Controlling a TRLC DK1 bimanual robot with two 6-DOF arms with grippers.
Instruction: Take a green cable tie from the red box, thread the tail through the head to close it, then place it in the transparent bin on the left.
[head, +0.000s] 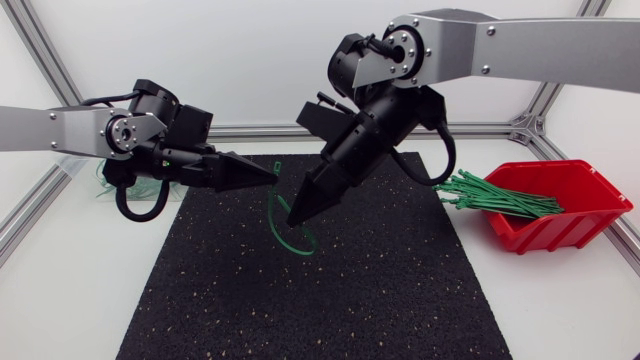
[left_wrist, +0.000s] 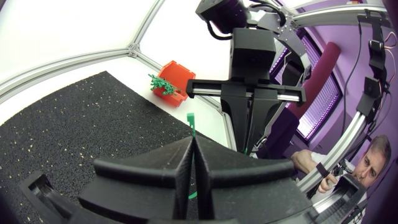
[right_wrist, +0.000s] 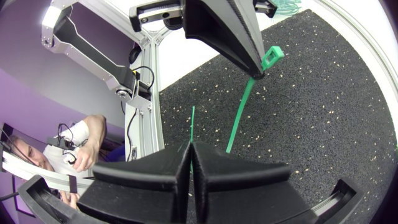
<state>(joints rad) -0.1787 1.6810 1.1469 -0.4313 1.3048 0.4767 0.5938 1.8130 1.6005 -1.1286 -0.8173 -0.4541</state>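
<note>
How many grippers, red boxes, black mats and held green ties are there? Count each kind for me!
Grippers: 2, the left gripper and the right gripper
Red box: 1
Black mat: 1
Green tie held by both grippers: 1
Total: 5, not counting the loose ties in the box, which are too bunched to count.

The transparent bin (head: 80, 170) mostly hidden behind left arm (head: 60, 128) — cable tie (head: 272, 212) partly behind right fingers (head: 320, 185).
</note>
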